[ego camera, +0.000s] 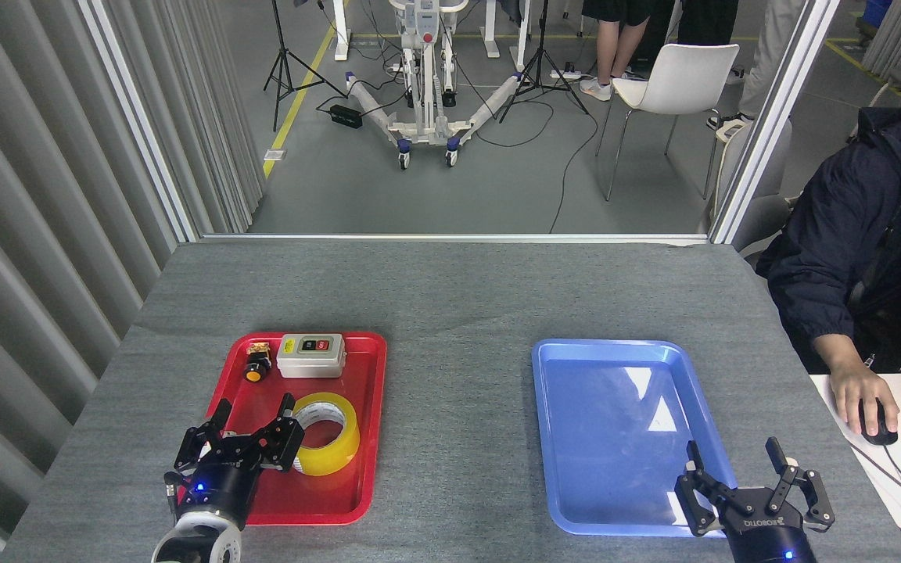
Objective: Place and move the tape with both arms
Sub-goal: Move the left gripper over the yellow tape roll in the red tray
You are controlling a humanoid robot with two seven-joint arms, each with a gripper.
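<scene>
I see a plain grey table point(450, 297) carrying 2 trays: a glossy red tray point(368, 407) toward its left edge and a light blue tray point(576, 438) toward its right edge. In the red one, the tape point(333, 438) is translucent yellow with a white core. Beside a beige switch box point(310, 356) sits a black button with a yellow cap point(255, 369). My left gripper point(251, 418) and right gripper point(736, 461) are black, each showing 1 blue light.

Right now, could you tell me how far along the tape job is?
Nothing looks done yet: the tape lies in the red tray, and the blue tray holds nothing. In hand: the left gripper is open beside the tape, one finger at its edge, no grasp yet. The right gripper waits open at the blue tray's near corner. Left: grasp, lift and move the tape.
</scene>
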